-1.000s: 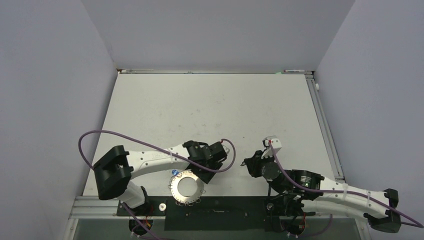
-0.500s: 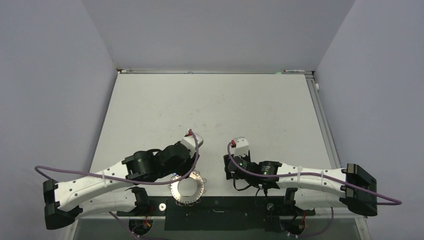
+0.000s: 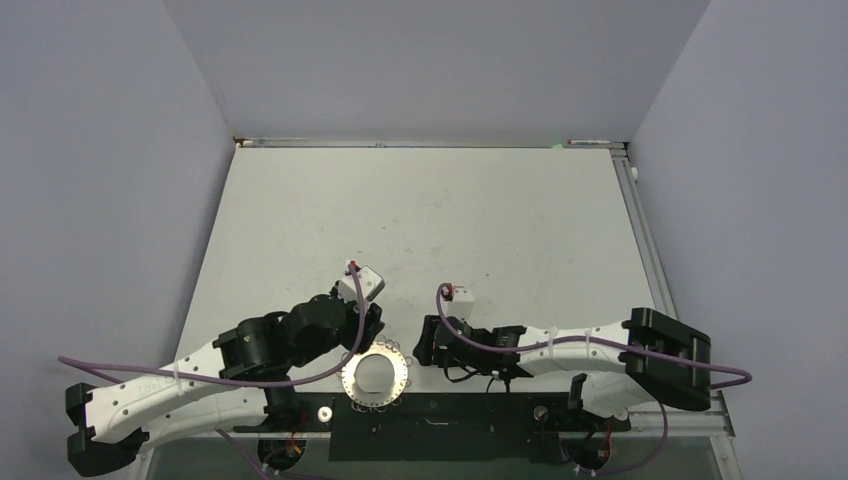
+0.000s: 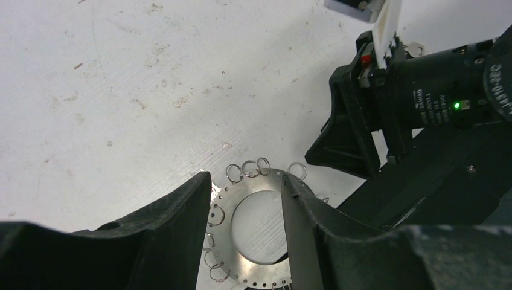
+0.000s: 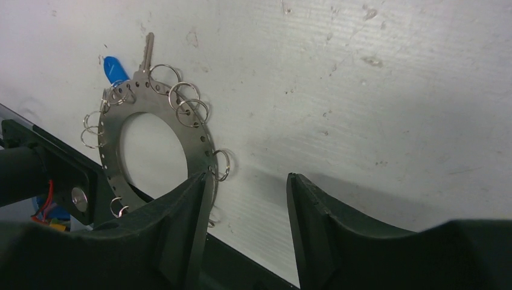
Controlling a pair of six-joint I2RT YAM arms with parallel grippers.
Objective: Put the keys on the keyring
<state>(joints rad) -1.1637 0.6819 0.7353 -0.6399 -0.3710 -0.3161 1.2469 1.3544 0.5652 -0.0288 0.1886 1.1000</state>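
Observation:
The keyring (image 3: 376, 375), a flat grey metal ring fringed with small wire loops, lies at the table's near edge. My left gripper (image 3: 363, 335) is open just above its upper left; in the left wrist view (image 4: 241, 181) the ring (image 4: 255, 181) lies between the two fingers. My right gripper (image 3: 420, 346) is open and empty at the ring's right side. In the right wrist view (image 5: 249, 176) its left fingertip is at the ring's rim (image 5: 196, 145). The blue key (image 5: 113, 68) lies at the ring's far rim beside a small silver blade (image 5: 147, 51). The dark key is not visible.
A black rail (image 3: 430, 420) runs along the table's near edge just in front of the ring, with a small silver round fitting (image 3: 325, 411) on it. The white table (image 3: 430, 220) stretches away beyond both grippers, with walls on three sides.
Both arms have swung round. The left gripper has risen above the ring's upper left. The right gripper has moved left and down to the ring's right side. The ring has stayed put.

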